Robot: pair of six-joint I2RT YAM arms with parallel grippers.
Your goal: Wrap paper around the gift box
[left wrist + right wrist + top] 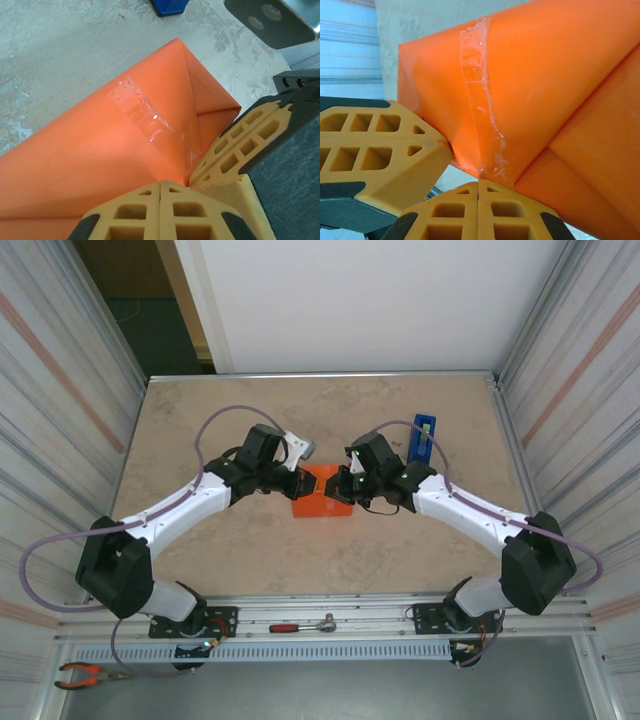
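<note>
The gift box lies mid-table, wrapped in the orange paper. A strip of clear tape crosses the paper's seam, and folded flaps show at one end. My left gripper is shut, its tips pinching the paper's edge beside the tape. My right gripper is also shut, touching the box's lower edge under the tape. The two grippers meet at the same spot, left and right. The right fingers show beside the left ones, and the left fingers show in the right wrist view.
A blue tape dispenser stands behind and to the right of the box, also in the left wrist view. A red-handled tool lies on the front rail and orange pliers at the near left. Metal walls close both sides.
</note>
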